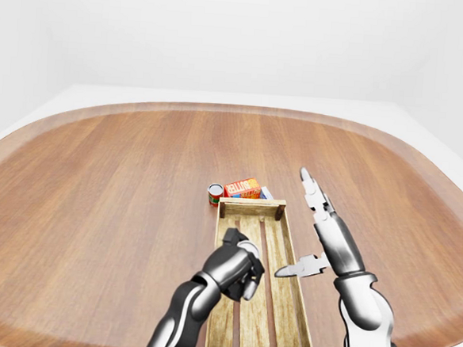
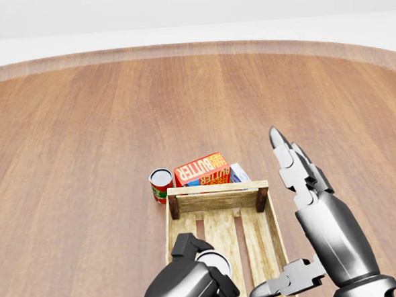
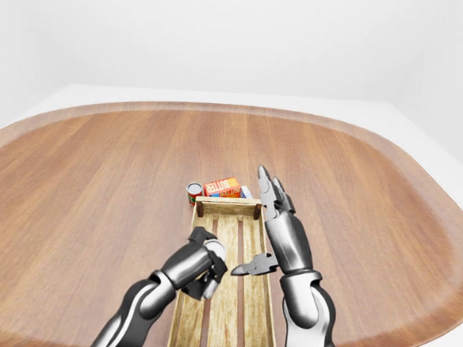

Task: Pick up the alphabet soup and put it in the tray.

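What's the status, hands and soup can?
Left hand fingers shut on a can over the wooden tray. Right hand open, empty. Second can and butter box on the table beyond the tray.

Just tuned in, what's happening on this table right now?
The left robot hand is closed around a can, holding it over the wooden tray, near the tray's left rail. The right robot hand is open above the tray's right side, holding nothing. Past the tray's top end, on the table, stand a second can, a butter box and a smaller box. I can't read the held can's label.
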